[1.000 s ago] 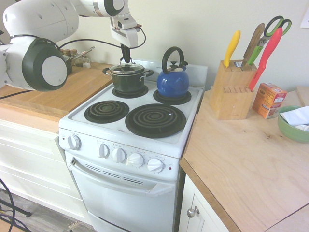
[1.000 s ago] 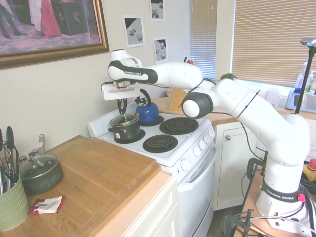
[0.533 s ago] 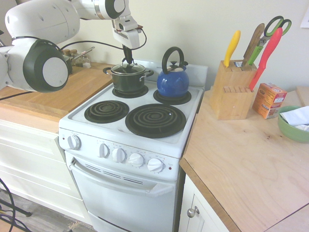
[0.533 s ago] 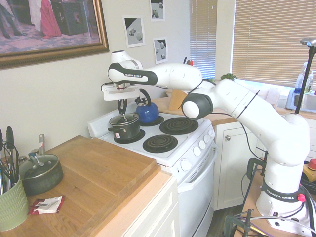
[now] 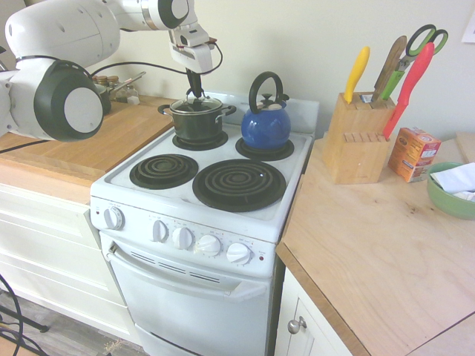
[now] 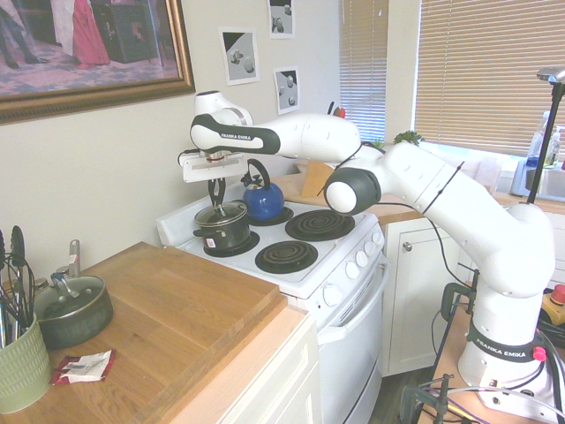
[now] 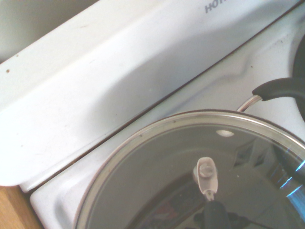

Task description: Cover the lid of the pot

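The dark pot (image 5: pixel 197 124) stands on the stove's back left burner, and shows again as the pot (image 6: pixel 224 232) from the other side. The glass lid (image 5: pixel 194 106) with its metal rim lies level over the pot's mouth, right at the rim; whether it rests fully I cannot tell. My gripper (image 5: pixel 194 93) points straight down and is shut on the lid's dark knob, as the gripper (image 6: pixel 217 205) also shows. The lid (image 7: pixel 157 181) fills the lower part of the wrist view, below the stove's white back panel.
A blue kettle (image 5: pixel 266 124) stands on the back right burner, close beside the pot. The two front burners (image 5: pixel 238 184) are bare. A knife block (image 5: pixel 358 137), an orange box (image 5: pixel 413 153) and a green bowl (image 5: pixel 450 194) stand on the right counter. Another pan (image 6: pixel 72 309) sits on the wooden counter.
The gripper and the lid have sunk slightly onto the pot's rim. The grip on the knob has stayed shut.
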